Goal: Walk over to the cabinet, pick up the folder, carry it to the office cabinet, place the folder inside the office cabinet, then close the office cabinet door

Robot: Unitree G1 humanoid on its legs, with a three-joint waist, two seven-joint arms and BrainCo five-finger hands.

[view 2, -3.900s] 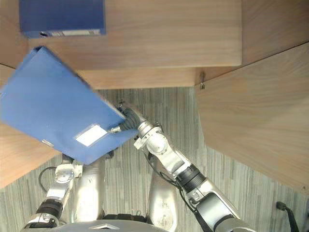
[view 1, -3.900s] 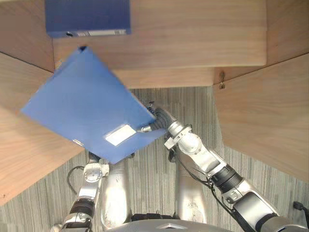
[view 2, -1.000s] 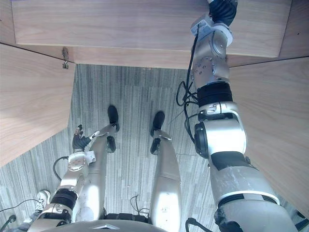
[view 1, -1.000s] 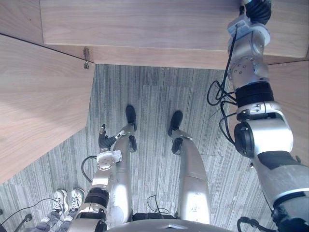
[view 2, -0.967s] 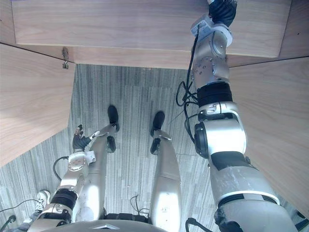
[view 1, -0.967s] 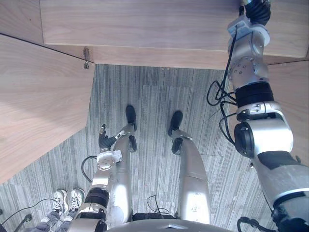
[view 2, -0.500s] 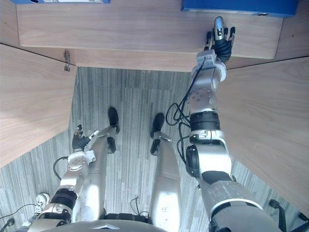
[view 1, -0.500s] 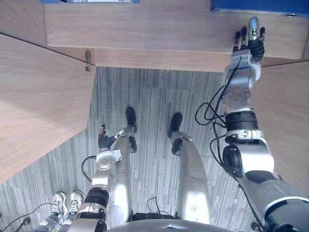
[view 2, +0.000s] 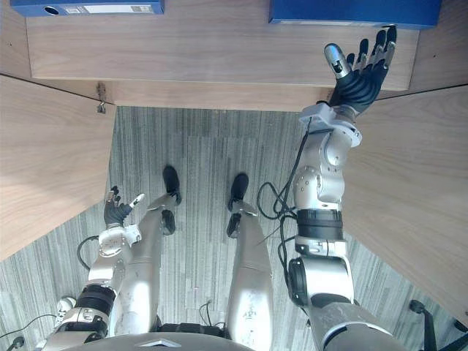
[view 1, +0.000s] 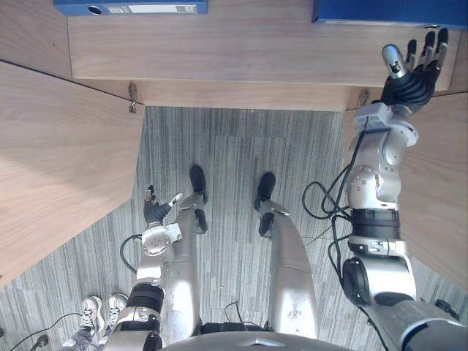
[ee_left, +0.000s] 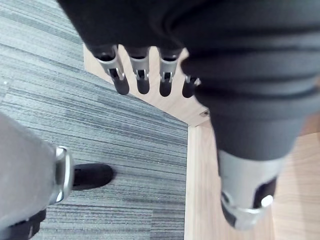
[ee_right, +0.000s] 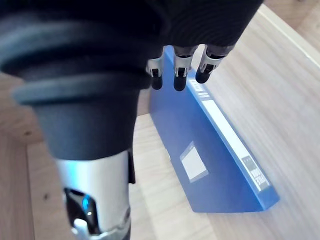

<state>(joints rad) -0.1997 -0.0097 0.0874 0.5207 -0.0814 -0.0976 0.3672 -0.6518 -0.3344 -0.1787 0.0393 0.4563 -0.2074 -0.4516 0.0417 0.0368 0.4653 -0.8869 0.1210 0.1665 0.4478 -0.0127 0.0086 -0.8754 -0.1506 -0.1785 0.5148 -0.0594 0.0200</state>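
The blue folder point(ee_right: 210, 155) lay flat on the wooden shelf point(view 1: 256, 51) inside the office cabinet, at its far right, label facing up. Just near of it the right hand point(view 1: 409, 80) was raised with fingers spread straight, open and holding nothing, clear of the folder's edge. A second blue folder point(view 1: 130, 7) sat at the shelf's far left. Both cabinet doors, left door point(view 1: 58, 161) and right door point(view 1: 439, 183), stood open. The left hand point(view 1: 153, 213) hung low on the left, fingers relaxed and empty.
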